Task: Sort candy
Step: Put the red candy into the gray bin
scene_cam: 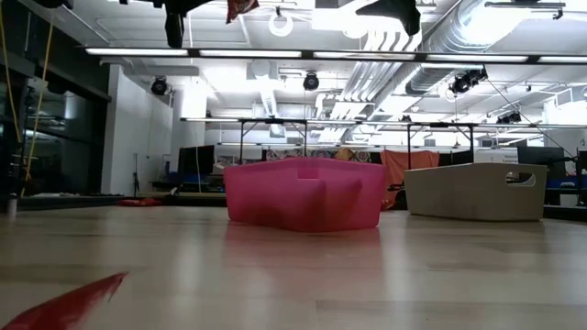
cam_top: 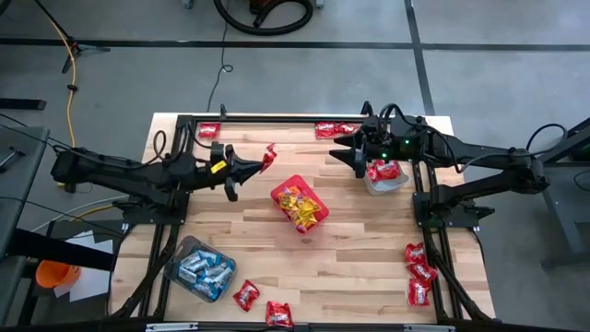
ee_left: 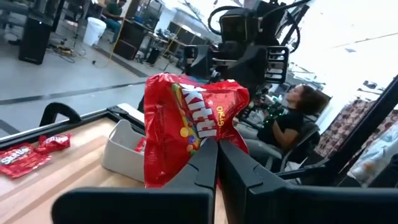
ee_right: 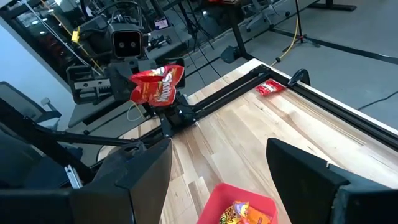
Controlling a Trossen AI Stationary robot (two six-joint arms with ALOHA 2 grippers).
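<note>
L gripper (cam_top: 261, 164) is pinched tight on a red packet (cam_top: 269, 157), held up off the table, between the table's L frame and the red bin (cam_top: 300, 205). L wrist view shows it best: fingers (ee_left: 202, 163) clamped on the packet's lower edge, packet (ee_left: 189, 124) hanging upright above them.

R gripper (cam_top: 348, 152) hovers near the grey tub (cam_top: 387, 182), jaws wide apart, nothing in them; R wrist view confirms w/ both fingers (ee_right: 140, 163) spread well apart.

Progress, as I judge it: partly done. Red bin holds yellow packets (cam_top: 301, 207), clear tub (cam_top: 201, 267) holds blue-and-white packets (cam_top: 205, 267), grey tub has red ones (cam_top: 383, 170). Left to sort, all red: a pair by the far edge (cam_top: 334, 129), one at the far L corner (cam_top: 208, 130), two at the near edge (cam_top: 262, 304), a cluster by the R edge (cam_top: 418, 273), plus the one in hand. No loose yellow or blue seen.

View diffs: only the high view gives the full count and tub contents. Low view shows red bin (scene_cam: 305, 193) and grey tub (scene_cam: 475, 191) side-on, contents hidden. L wrist view also shows a seated person (ee_left: 292, 121) beyond the table and the R arm facing it. R wrist view shows the L arm holding the packet (ee_right: 158, 85) from the front.
</note>
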